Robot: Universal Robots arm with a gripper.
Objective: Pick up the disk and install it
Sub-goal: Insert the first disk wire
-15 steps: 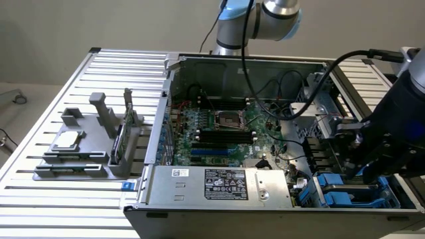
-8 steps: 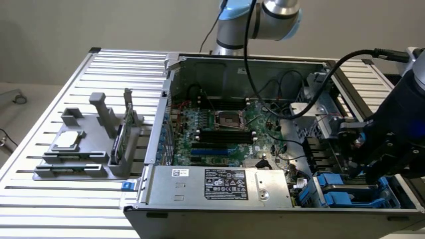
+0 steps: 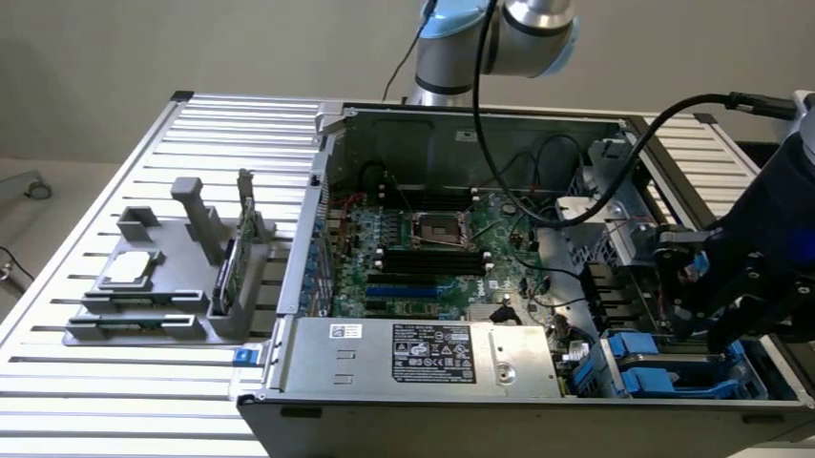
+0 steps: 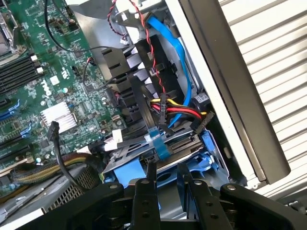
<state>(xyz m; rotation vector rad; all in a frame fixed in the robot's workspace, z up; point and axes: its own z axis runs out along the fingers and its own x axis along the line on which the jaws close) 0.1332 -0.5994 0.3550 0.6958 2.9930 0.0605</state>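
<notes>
My gripper (image 4: 168,172) has its fingers (image 4: 145,191) pinched on the blue handle of the disk (image 4: 125,173), which sits low in a corner of the computer case (image 3: 446,425), beside red and yellow wires (image 4: 175,111).

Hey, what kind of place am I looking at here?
Probably a robotics lab bench for computer assembly: a robot arm at an open computer case on a slatted metal table, with a grey parts fixture beside it.

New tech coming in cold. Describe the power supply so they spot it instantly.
Find the open computer case on the slatted metal table. Along its near edge lies a silver metal box, at the exterior view's left of the blue drive carriers. It alone carries a large black-and-white label.
</notes>
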